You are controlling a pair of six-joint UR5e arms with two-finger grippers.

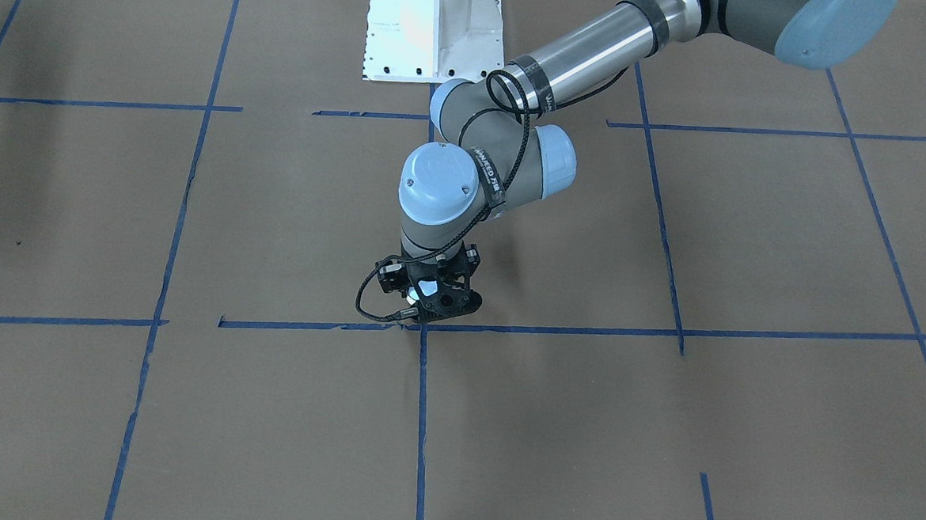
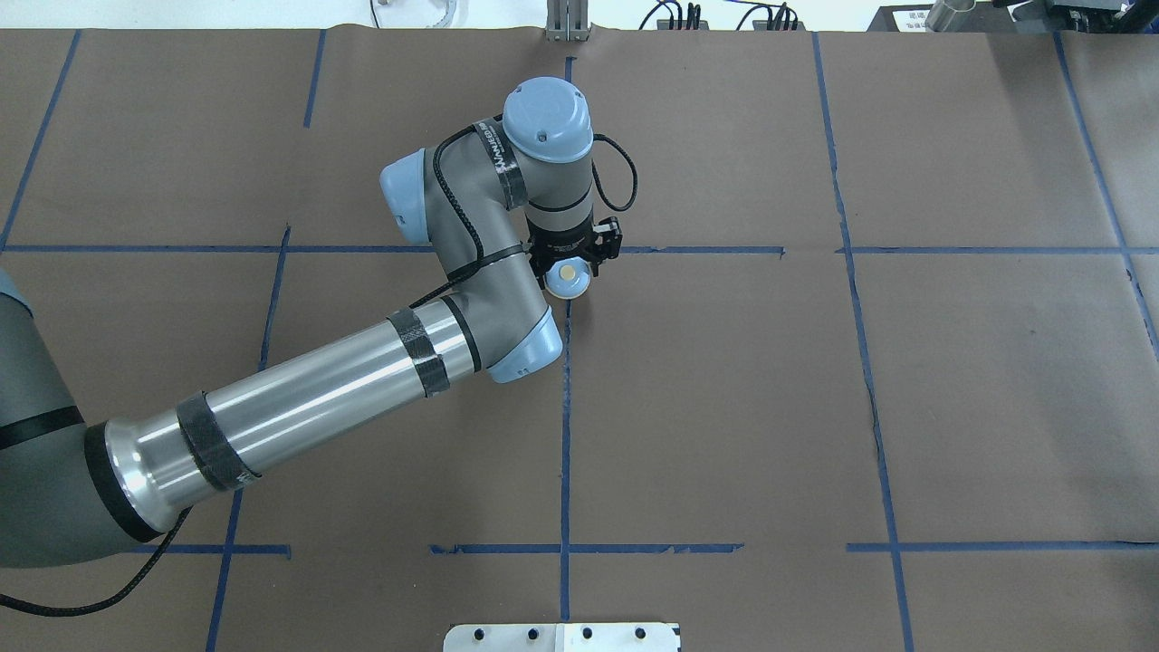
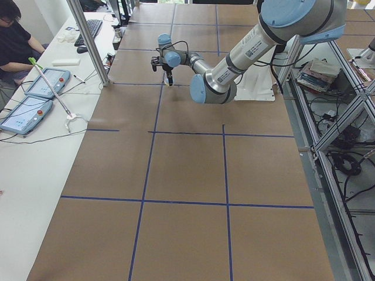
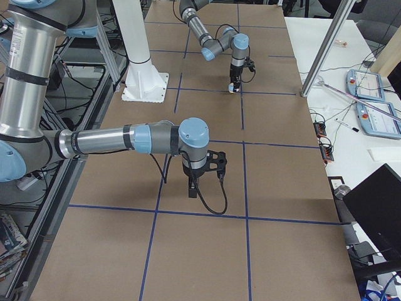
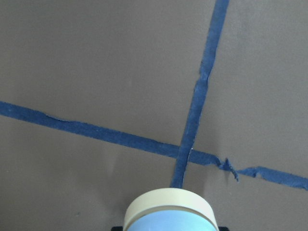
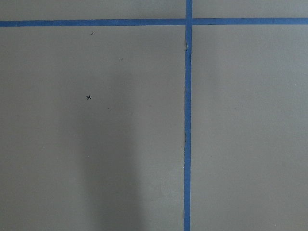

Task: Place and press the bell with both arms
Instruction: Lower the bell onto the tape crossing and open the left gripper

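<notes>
1. Camera across the table: we see the grey-and-silver tubular left arm (image 1: 569, 48) reach in from the upper right over the brown paper-covered table (image 1: 740, 425). Its black two-finger left gripper (image 1: 431, 310) points down at a crossing of blue tape lines (image 1: 554, 328).
2. Overhead camera: the small light-blue dome-shaped call bell (image 2: 569, 284), cream round button on top, stands upright between the left gripper's fingers, which are opening. The bell is just beside the tape crossing at the far middle of the table. We cannot tell whether its base touches the paper.
3. Left-end camera: the left arm is the near one, and the bell is a small cream shape at its gripper's fingertips.
4. Right-end camera: the grey-and-silver right arm (image 4: 106, 141) is near. Its black right gripper (image 4: 193, 188) points down over the table, well apart from the left gripper. We cannot tell whether its fingers are wide or narrow.
5. Left wrist camera: the bell's cream rim and blue body sit at the bottom centre, over one tape line.
6. Right wrist camera: we see brown paper, a tape crossing and a small black mark (image 6: 88, 97).
</notes>
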